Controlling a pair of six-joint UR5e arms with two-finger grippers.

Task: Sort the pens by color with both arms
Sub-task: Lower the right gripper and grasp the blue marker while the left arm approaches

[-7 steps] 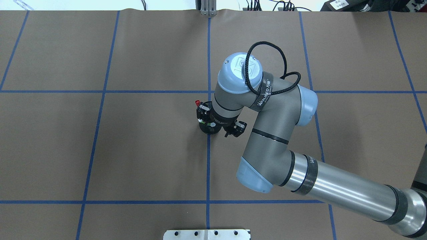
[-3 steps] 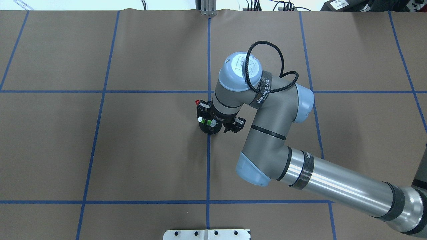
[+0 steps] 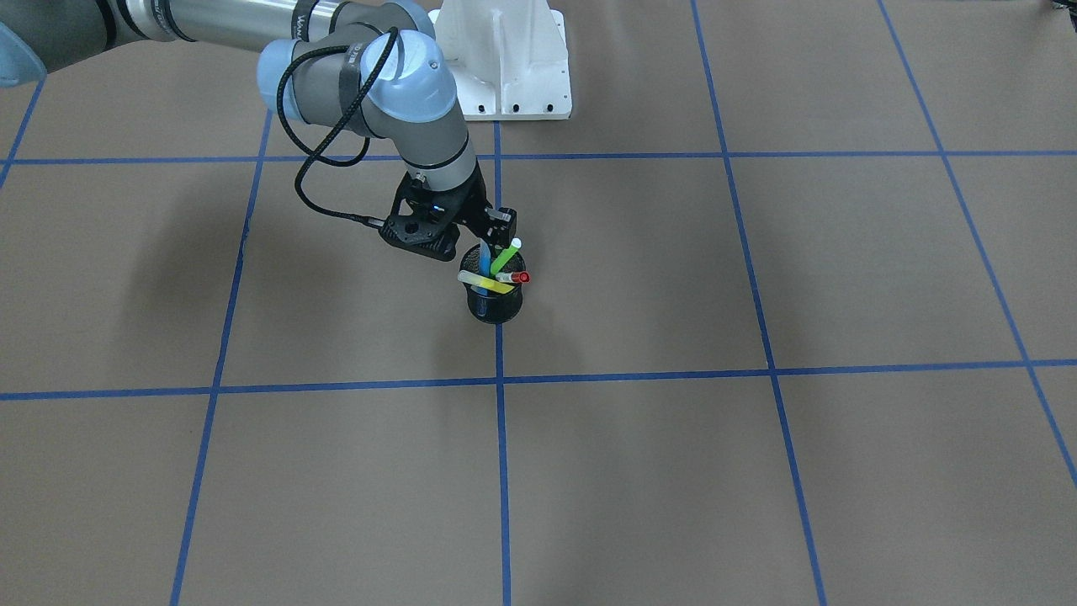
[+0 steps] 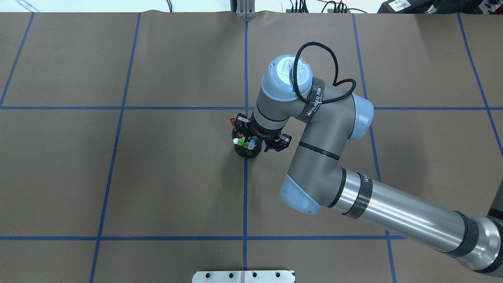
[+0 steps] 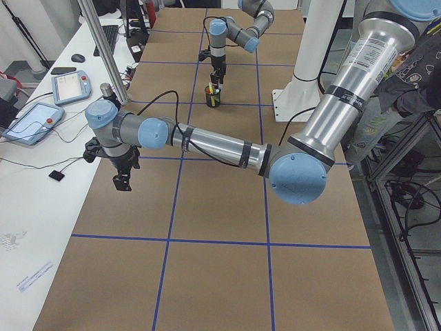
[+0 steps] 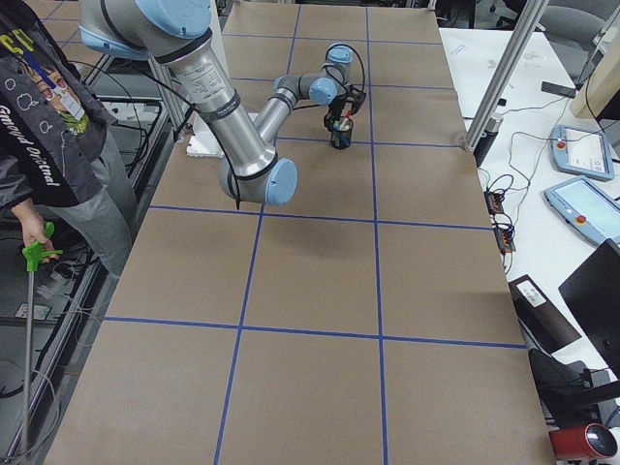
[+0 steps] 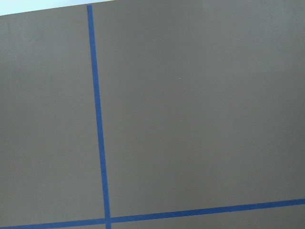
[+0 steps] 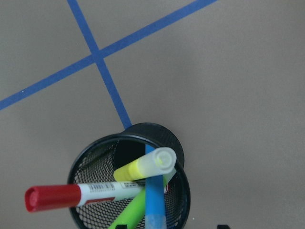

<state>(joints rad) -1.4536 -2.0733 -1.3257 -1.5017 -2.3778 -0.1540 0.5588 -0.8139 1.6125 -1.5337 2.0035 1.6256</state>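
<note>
I am hovering my right gripper (image 3: pixel 471 242) just over a black wire-mesh cup (image 3: pixel 496 307). Its fingers are spread, and only their black tips are showing at the bottom rim of the right wrist view, apart from each other and pinching nothing.

All four pens are sitting in that cup, crossing one another:
- The slim blue marker (image 8: pixel 153 195) is standing steepest.
- The lime green marker (image 8: pixel 133 207) is leaning beside the blue one.
- The yellow marker (image 8: pixel 143 166) is lying tilted across them, with its pale end up.
- The white marker with the red cap (image 8: pixel 81 194) is poking its cap out over the rim.

The cup is standing on a line of blue tape (image 4: pixel 245 188) around the middle of the brown paper-covered worktop (image 4: pixel 157 177), well away from every edge. My right arm (image 4: pixel 322 129) is reaching in from the near right corner and bending down over it.

My left arm (image 5: pixel 207 141) is stretching out toward the worktop's far edge on my left side, well apart from the cup. My left gripper (image 5: pixel 122 181) is pointing down above bare worktop — it is spread wide. Its wrist camera is showing brown paper, crossing tape lines and a strip of white beyond the worktop's edge.

The white metal pedestal (image 3: pixel 505 59) is sitting at the worktop's near edge.
</note>
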